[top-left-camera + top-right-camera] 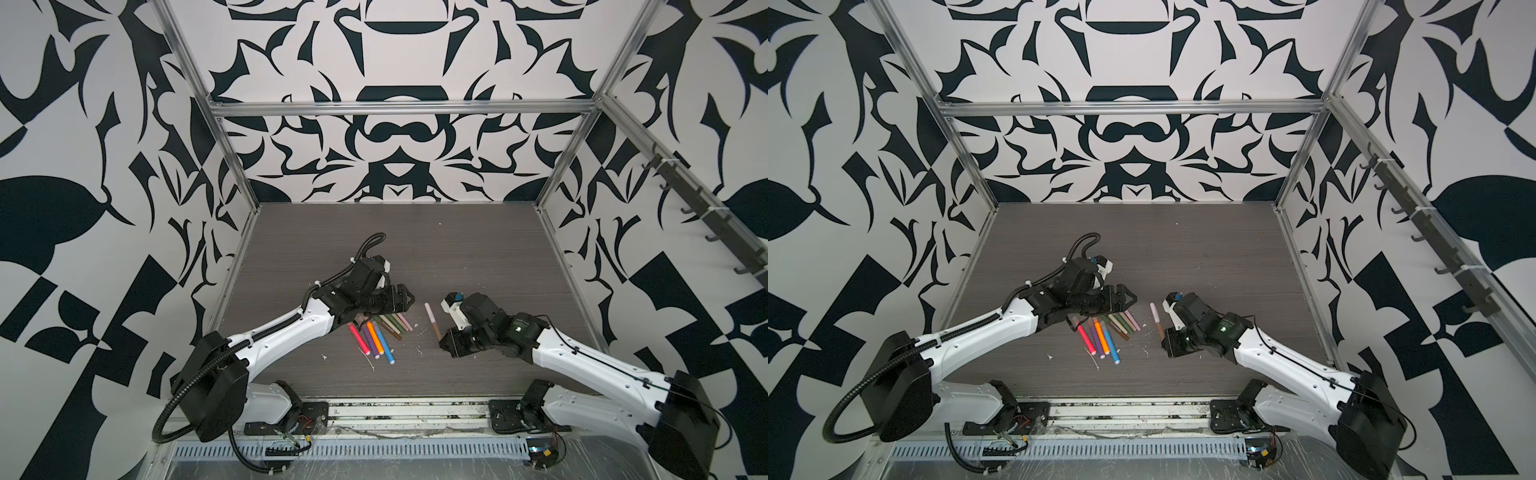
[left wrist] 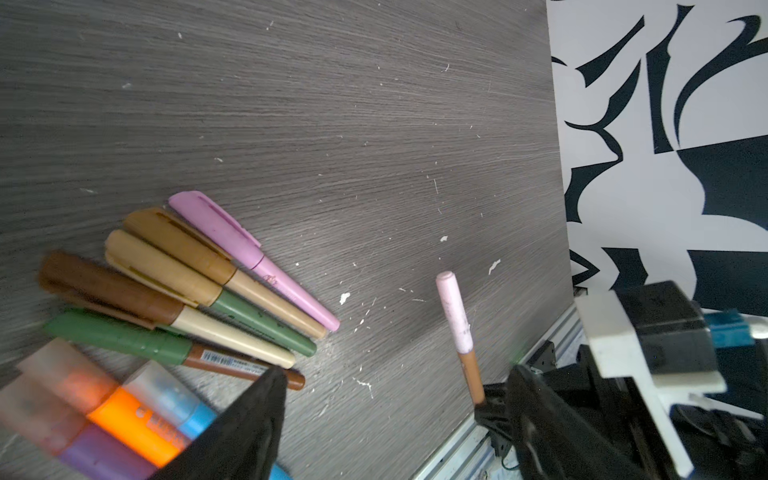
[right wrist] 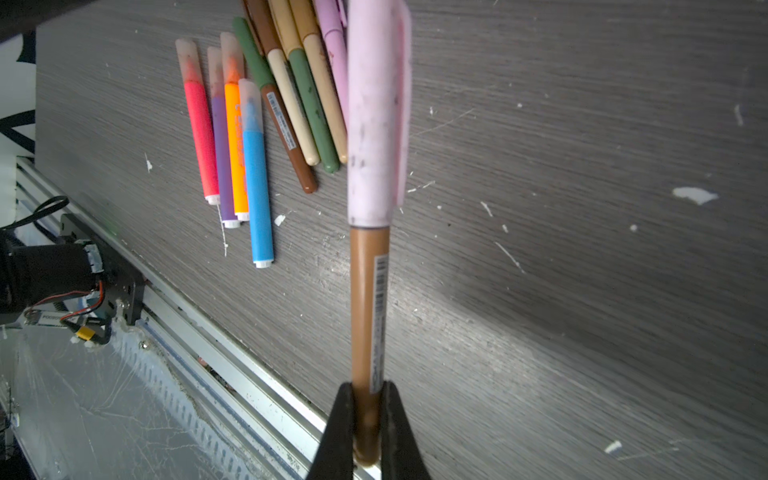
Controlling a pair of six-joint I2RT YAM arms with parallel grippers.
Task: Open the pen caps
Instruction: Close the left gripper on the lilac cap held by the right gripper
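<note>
Pink-capped brown pen (image 1: 432,321) between right fingers (image 1: 446,346)

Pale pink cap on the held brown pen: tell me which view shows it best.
Right wrist view: the pale pink cap is large and sharp on the brown pen, clip visible. The left wrist view shows the cap small but whole; both top views show the cap tiny.
</note>
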